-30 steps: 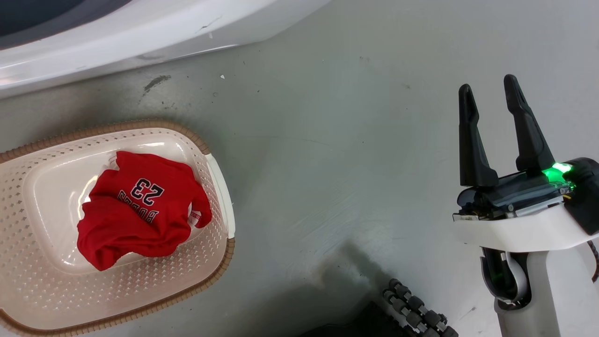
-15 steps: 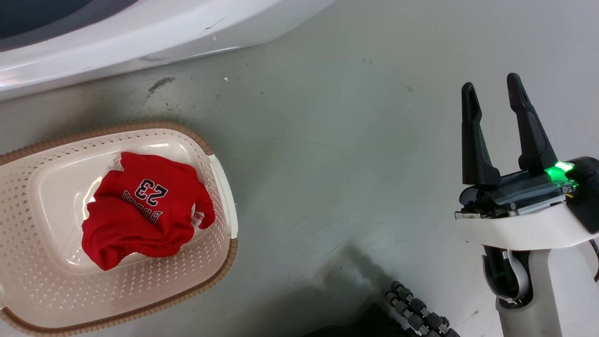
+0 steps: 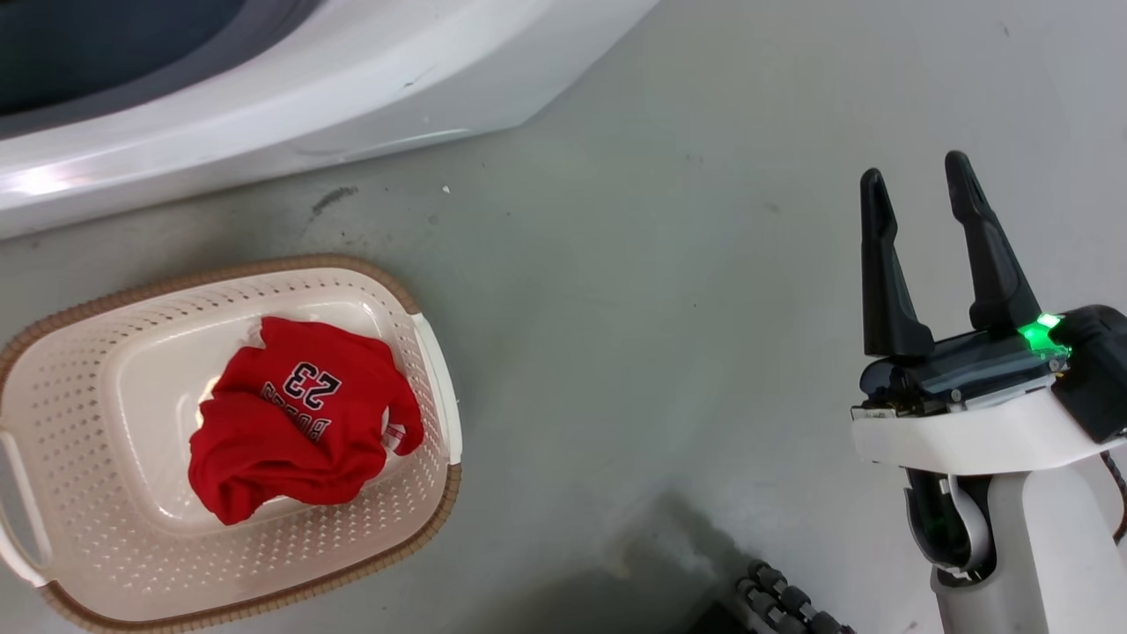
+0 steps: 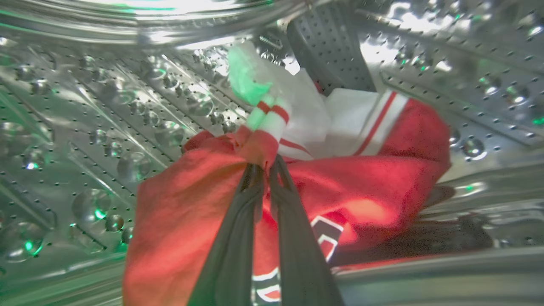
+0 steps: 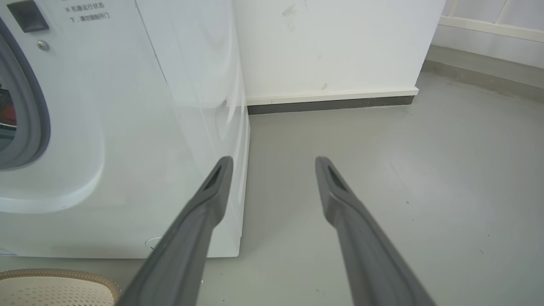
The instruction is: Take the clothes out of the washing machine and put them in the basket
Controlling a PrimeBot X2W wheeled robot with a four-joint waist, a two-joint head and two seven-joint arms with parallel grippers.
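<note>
Head view, recorded on inspection: the cream perforated basket (image 3: 438, 387) stands on the grey floor (image 3: 660, 308) at 8 o'clock in the picture. One red jersey (image 3: 299, 431), printed with a "23", lies crumpled on the basket's base, well inside the brown rim. The lower front of the white washing machine (image 3: 308, 97) runs across 11 o'clock, near the basket but not touching it. The right gripper (image 3: 916, 169) is at 3 o'clock, well apart from both, and its two dark fingers stand spread with nothing between them. A green light shows on its wrist housing.

Left wrist view: the left gripper (image 4: 265, 163) is inside the perforated steel drum (image 4: 85, 127). Its fingers are pressed together and pinch a fold of a red top (image 4: 374, 170) at their tips. A white cuff with red stripes (image 4: 272, 119) stands up just past the tips, toward 12 o'clock. The rest of the top lies bunched on the drum wall, spreading from 7 o'clock round to 3 o'clock. The picture is slightly blurred.

Right wrist view: the parted fingers point at bare floor beside the machine's corner. The machine's front fills 9 o'clock, with its grey port ring (image 5: 36, 110) at the edge. A white wall (image 5: 331, 42) is at 12 o'clock. A corner of the basket rim shows at 7 o'clock.
</note>
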